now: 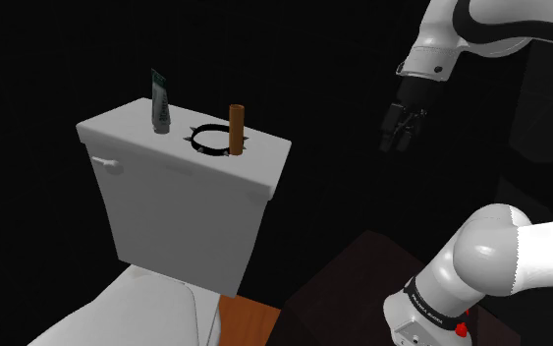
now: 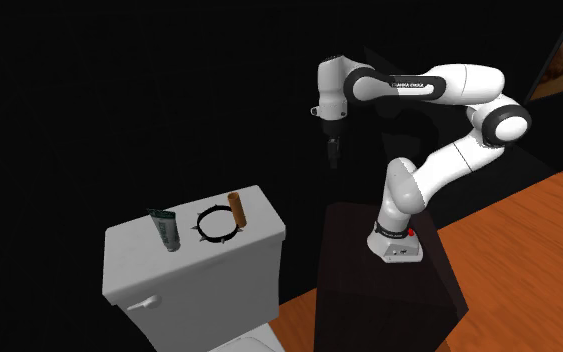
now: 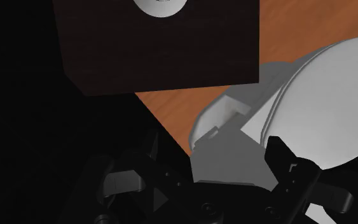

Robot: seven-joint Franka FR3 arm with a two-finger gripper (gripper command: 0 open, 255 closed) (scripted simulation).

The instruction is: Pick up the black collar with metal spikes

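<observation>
On the flat lid of the white toilet tank point(image 1: 127, 133), the black ring-shaped collar with small metal spikes point(image 1: 210, 141) lies flat. It sits between a dark green squeeze tube point(image 1: 160, 103) and a brown upright cylinder point(image 1: 237, 130). The cylinder stands right at the collar's rim; whether it touches the band I cannot tell. The all-black two-finger gripper point(image 1: 399, 138) hangs in the air well apart from the tank, toward the shoulder view's right. It points downward, and the wrist view shows its fingers spread with nothing between them.

The step in hand looks like the approach. It would go best by bringing the gripper over the collar and coming straight down on the arc facing away from the cylinder. One finger should go inside the ring and one outside, between spikes. Closing only once the tips are near the lid, then lifting vertically, should avoid toppling the cylinder or the tube.
</observation>
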